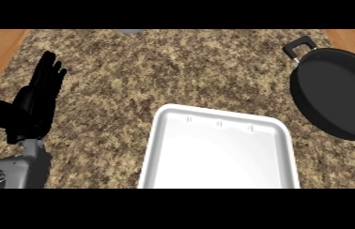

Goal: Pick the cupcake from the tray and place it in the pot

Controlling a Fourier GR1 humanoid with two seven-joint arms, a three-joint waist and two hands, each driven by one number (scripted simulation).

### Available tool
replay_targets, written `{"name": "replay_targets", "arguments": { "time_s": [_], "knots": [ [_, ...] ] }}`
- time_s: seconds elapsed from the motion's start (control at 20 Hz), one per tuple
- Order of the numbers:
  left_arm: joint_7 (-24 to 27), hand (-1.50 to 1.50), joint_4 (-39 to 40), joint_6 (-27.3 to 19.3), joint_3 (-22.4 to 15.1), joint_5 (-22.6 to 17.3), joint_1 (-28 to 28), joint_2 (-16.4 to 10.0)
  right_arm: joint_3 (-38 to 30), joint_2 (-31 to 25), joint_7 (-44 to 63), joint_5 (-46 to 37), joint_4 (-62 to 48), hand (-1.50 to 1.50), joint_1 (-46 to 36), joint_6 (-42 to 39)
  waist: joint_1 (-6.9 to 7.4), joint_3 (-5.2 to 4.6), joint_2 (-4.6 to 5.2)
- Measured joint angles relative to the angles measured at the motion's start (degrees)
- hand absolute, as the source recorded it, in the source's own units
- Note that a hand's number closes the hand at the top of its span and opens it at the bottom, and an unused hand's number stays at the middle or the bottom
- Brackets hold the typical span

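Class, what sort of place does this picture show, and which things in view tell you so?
Probably a kitchen: a speckled stone counter, a black pot with a handle at the counter's right side, and a white tray at the front.

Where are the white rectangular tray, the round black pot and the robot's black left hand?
white rectangular tray [222,157]: head view, bare floor.
round black pot [326,92]: head view, bare inner bottom.
black left hand [38,94]: head view, middle of the hand.
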State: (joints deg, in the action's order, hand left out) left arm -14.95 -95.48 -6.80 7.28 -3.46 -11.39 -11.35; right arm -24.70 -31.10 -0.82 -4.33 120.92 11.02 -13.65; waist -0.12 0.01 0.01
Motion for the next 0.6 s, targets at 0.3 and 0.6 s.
{"name": "replay_targets", "arguments": {
  "time_s": [0.3,0.6],
  "knots": [
    [0.2,0.00,1.6,-0.1,-0.1,0.3,-1.6,0.5,-0.6,-2.1,-1.9,0.8,-16.3,1.50,-10.7,-1.3,0.43,0.01,0.12],
    [1.1,0.00,2.0,0.2,-0.6,0.6,-1.7,0.9,0.9,-4.6,-9.2,-13.5,-26.7,1.50,-15.8,7.4,1.38,0.04,0.46]
  ]
}}
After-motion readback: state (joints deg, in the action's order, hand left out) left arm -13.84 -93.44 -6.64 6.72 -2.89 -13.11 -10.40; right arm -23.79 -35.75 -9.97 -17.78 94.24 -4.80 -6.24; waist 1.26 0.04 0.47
